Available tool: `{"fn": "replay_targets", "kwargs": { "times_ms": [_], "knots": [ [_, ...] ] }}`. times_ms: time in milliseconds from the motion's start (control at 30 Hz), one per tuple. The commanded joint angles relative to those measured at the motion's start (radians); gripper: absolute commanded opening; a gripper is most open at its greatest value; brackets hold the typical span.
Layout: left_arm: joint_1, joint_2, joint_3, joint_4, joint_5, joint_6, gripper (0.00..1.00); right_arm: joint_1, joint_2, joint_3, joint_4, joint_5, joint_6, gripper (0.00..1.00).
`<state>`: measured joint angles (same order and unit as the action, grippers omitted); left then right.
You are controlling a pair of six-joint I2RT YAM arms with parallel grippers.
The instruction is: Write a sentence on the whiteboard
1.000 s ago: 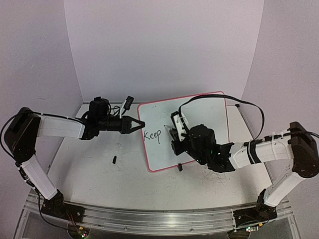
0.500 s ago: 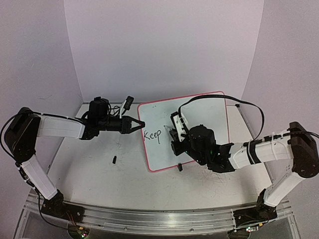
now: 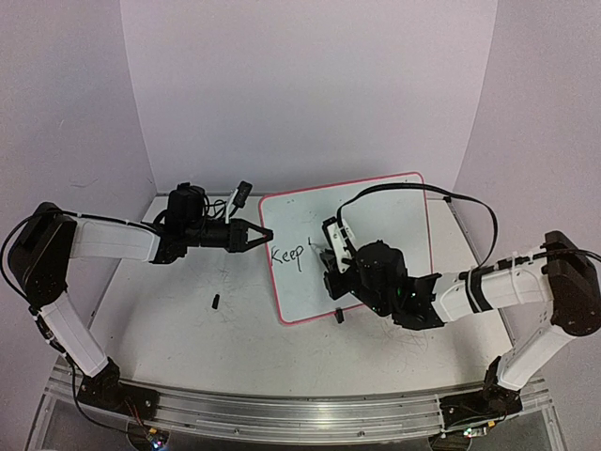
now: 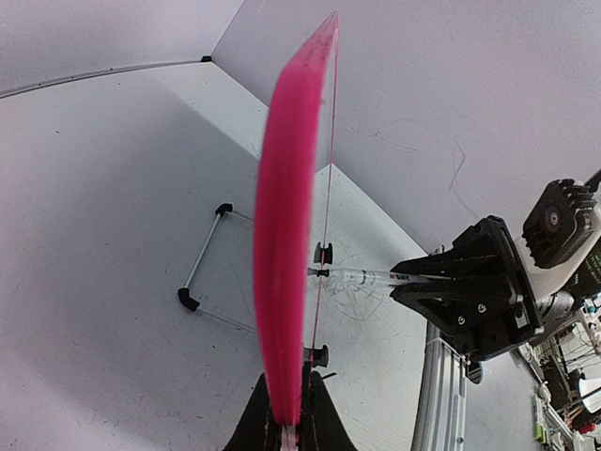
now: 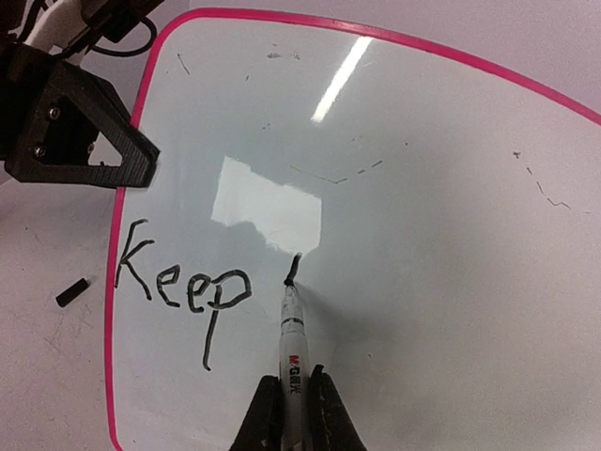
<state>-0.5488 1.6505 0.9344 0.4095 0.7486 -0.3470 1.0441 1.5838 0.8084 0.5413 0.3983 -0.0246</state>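
The whiteboard (image 3: 385,221), white with a pink rim, lies at the back of the table. Its left edge fills the left wrist view as a pink band (image 4: 286,235). My left gripper (image 3: 266,235) is shut on that rim, one finger on each side (image 4: 289,427). The sentence (image 5: 183,282) reads "Keep" in black near the board's left edge (image 3: 287,255), with a short new stroke (image 5: 293,270) just to its right. My right gripper (image 5: 293,418) is shut on a white marker (image 5: 293,362), whose tip touches the bottom of that stroke. The right gripper hangs over the board's middle (image 3: 331,258).
A small black piece (image 3: 215,302) lies on the tabletop left of the board and also shows in the right wrist view (image 5: 72,292). A black clip (image 3: 339,316) sits at the board's near edge. Walls close in behind and on both sides.
The right gripper has drawn a short stroke after "Keep" and shifted slightly toward the near side. The left arm has not moved.
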Motion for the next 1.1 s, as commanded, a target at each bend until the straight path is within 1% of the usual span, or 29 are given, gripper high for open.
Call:
{"fn": "replay_targets", "kwargs": {
  "times_ms": [0, 767, 1067],
  "knots": [
    [0.006, -0.032, 0.005, -0.006, -0.044, 0.039, 0.02, 0.005, -0.028, -0.017, -0.025, -0.007, 0.017, 0.0],
    [0.006, -0.038, 0.005, -0.008, -0.037, 0.037, 0.02, 0.028, -0.029, -0.031, -0.058, -0.004, 0.074, 0.0],
    [0.006, -0.036, 0.005, -0.008, -0.035, 0.036, 0.02, 0.028, -0.026, -0.005, -0.01, 0.015, 0.057, 0.0]
  ]
}}
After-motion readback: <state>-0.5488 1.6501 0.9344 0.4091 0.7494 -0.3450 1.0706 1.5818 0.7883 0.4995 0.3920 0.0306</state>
